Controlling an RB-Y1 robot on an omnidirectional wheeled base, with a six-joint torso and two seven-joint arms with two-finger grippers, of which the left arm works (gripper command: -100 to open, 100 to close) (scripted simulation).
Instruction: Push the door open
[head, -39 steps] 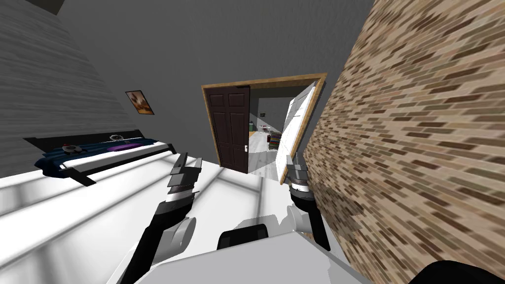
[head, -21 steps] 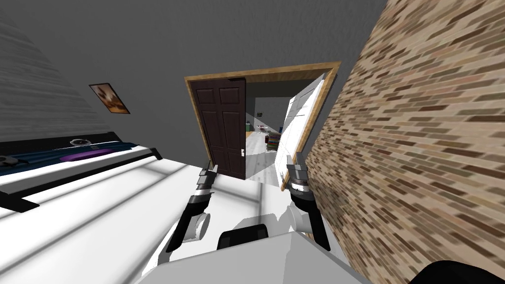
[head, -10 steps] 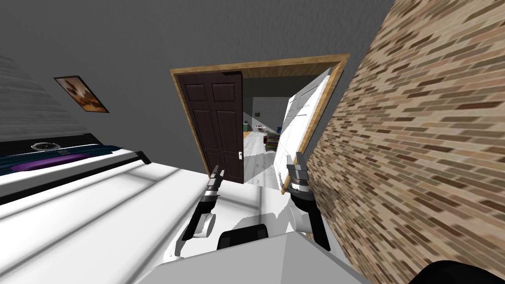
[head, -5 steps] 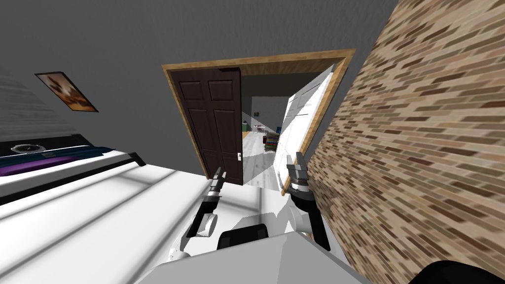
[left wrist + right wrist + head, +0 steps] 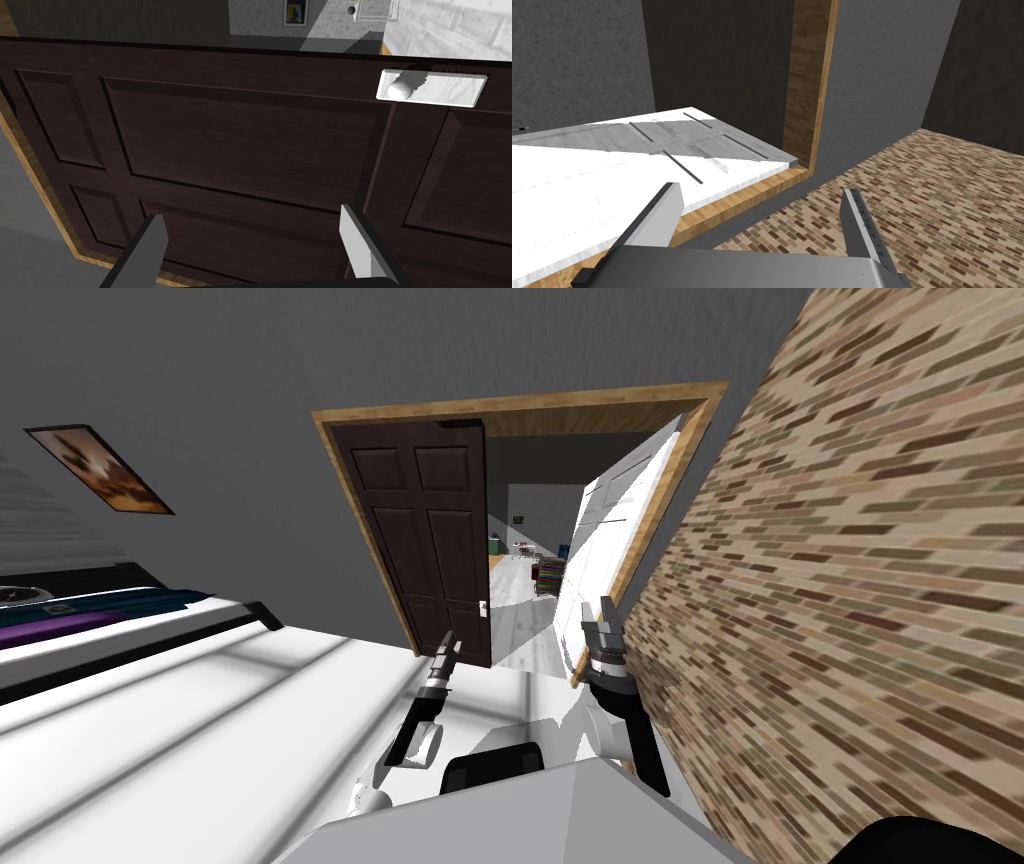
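Observation:
A double door stands in a wooden frame (image 5: 520,400) ahead. Its left leaf, a dark brown panelled door (image 5: 430,538), is nearly closed and carries a white handle (image 5: 482,608). The right leaf, a white door (image 5: 605,558), is swung open. My left gripper (image 5: 447,646) is open just in front of the dark leaf's lower part. In the left wrist view the dark door (image 5: 240,145) is close ahead, and its white handle (image 5: 401,87) lies off to one side of my open left gripper (image 5: 251,216). My right gripper (image 5: 597,616) is open beside the white door (image 5: 612,165) and the frame (image 5: 807,85).
A brick wall (image 5: 850,588) runs close along my right. At the far left is low furniture with dark blue and purple things (image 5: 60,608), and a picture (image 5: 100,468) hangs above it. Through the gap between the leaves is a pale floor (image 5: 520,598) and a colourful shelf (image 5: 550,573).
I have moved closer to the doorway and turned, so the frame looks larger. My left arm has swung inward from the left to the dark leaf. The right arm has held still.

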